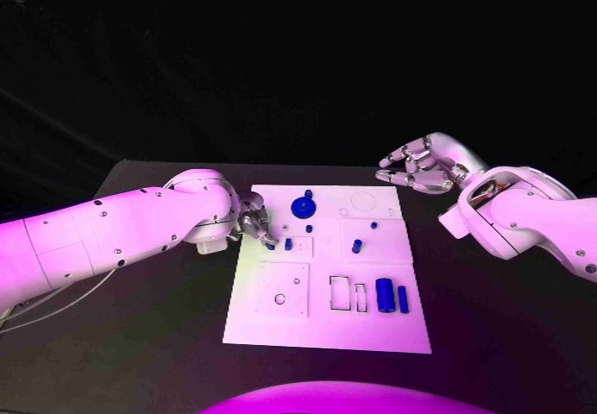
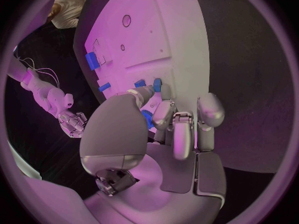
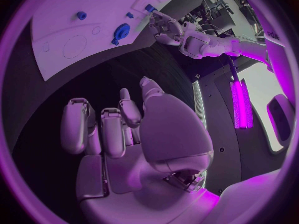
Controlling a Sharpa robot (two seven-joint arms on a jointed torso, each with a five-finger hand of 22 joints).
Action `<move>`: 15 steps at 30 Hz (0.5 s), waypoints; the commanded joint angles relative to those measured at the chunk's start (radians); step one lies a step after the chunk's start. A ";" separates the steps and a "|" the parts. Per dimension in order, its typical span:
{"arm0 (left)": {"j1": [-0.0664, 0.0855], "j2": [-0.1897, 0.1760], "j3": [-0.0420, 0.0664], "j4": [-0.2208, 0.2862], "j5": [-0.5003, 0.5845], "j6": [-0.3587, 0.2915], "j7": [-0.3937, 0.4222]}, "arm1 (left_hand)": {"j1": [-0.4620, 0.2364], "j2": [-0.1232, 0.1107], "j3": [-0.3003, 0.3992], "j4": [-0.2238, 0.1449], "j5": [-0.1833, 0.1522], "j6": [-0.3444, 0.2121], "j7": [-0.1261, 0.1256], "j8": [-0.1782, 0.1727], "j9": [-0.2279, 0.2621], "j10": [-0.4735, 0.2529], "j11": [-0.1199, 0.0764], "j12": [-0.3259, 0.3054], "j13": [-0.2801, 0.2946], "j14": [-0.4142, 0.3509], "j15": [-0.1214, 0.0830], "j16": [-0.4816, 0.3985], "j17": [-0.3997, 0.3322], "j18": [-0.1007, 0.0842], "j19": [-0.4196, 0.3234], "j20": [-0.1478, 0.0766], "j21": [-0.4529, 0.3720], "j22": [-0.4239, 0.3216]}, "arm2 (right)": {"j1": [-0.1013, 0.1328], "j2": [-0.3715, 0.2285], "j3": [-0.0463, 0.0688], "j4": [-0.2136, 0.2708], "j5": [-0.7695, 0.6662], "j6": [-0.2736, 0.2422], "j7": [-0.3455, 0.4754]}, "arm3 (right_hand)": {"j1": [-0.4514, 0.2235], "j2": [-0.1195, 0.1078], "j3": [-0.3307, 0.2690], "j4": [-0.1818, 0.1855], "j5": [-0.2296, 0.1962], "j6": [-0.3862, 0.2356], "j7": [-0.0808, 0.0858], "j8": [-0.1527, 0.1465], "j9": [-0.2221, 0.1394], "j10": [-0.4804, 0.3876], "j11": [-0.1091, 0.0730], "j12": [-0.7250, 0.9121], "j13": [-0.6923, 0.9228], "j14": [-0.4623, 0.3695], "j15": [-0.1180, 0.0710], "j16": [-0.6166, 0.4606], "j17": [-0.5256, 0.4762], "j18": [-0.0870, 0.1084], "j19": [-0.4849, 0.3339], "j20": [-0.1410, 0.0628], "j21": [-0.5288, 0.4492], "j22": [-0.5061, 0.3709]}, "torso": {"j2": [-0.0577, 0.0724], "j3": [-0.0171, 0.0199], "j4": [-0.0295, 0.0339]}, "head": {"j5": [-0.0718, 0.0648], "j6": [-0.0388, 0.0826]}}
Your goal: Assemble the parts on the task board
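The white task board [image 1: 326,328] is lying in the middle of the black counter [image 1: 149,345], its long side running away from the robot. The left robot hand [image 1: 255,222] is reaching over the board's left edge, about halfway up it, and its fingertips [image 2: 147,93] are raised over the small blue parts there — one small blue peg [image 1: 287,244] is standing just beside them, and the left wrist view is showing a blue piece [image 2: 147,119] tucked between the thumb and the curled fingers, though I cannot tell whether it is truly pinched or only touched. A round blue gear-like part [image 1: 304,207] is sitting near the board's far end, just beyond that hand. Further right, another small blue part [image 1: 357,246] is standing near the board's middle, and two long blue bars [image 1: 392,296] are lying side by side in the near right area, next to two narrow outlined slots [image 1: 348,294]. The right robot hand [image 1: 424,166] is hovering off the board's far right corner, well apart from every part — it is grasping nothing, with its fingers loosely curled and spaced from one another.
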 commanded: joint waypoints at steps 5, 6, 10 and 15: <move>-0.002 0.006 -0.002 -0.001 0.016 0.014 -0.012 | -0.024 0.002 -0.031 0.012 0.000 0.041 -0.033 0.000 0.000 0.005 0.000 0.005 0.004 0.100 -0.008 0.004 0.246 -0.011 0.011 -0.002 0.007 0.007 | 0.000 0.000 0.000 0.001 -0.008 0.005 0.008 | -0.004 0.011 -0.005 0.006 0.006 -0.003 -0.001 0.006 0.000 0.001 -0.002 -0.005 -0.002 0.057 -0.005 -0.006 0.055 0.017 -0.002 -0.003 -0.009 0.064 | -0.001 -0.0008 0.0001 | -0.001 -0.002; -0.002 0.006 -0.002 -0.001 0.016 0.013 -0.012 | -0.025 0.002 -0.034 0.013 0.000 0.042 -0.033 -0.001 0.000 0.005 0.000 0.005 0.003 0.100 -0.008 0.004 0.246 -0.011 0.011 -0.002 0.007 0.007 | 0.000 0.000 0.000 0.001 -0.008 0.005 0.008 | -0.004 0.011 -0.005 0.006 0.006 -0.003 -0.001 0.006 0.000 0.001 -0.002 -0.005 -0.002 0.057 -0.005 -0.006 0.055 0.017 -0.002 -0.003 -0.009 0.064 | -0.001 -0.0010 0.0001 | -0.001 -0.002; -0.002 0.008 -0.002 -0.002 0.016 0.009 -0.012 | -0.038 0.004 -0.065 0.023 -0.001 0.046 -0.034 -0.003 0.000 0.006 -0.001 0.006 0.005 0.100 -0.009 0.004 0.246 -0.011 0.011 -0.003 0.007 0.008 | 0.000 0.000 0.000 0.001 -0.008 0.004 0.008 | -0.004 0.011 -0.005 0.006 0.006 -0.003 -0.001 0.006 0.000 0.001 -0.002 -0.005 -0.002 0.057 -0.005 -0.006 0.055 0.017 -0.002 -0.003 -0.009 0.064 | -0.001 -0.0009 0.0005 | -0.003 0.000; -0.002 0.009 -0.002 -0.004 0.016 0.006 -0.014 | -0.046 0.008 -0.088 0.029 -0.001 0.050 -0.034 -0.005 0.000 0.007 -0.001 0.007 0.007 0.100 -0.009 0.005 0.246 -0.011 0.012 -0.004 0.007 0.008 | 0.000 -0.001 0.000 0.001 -0.008 0.004 0.009 | -0.004 0.011 -0.005 0.006 0.006 -0.003 -0.001 0.006 0.000 0.001 -0.002 -0.005 -0.002 0.057 -0.005 -0.006 0.055 0.017 -0.002 -0.003 -0.009 0.064 | -0.001 -0.0008 0.0007 | -0.004 -0.001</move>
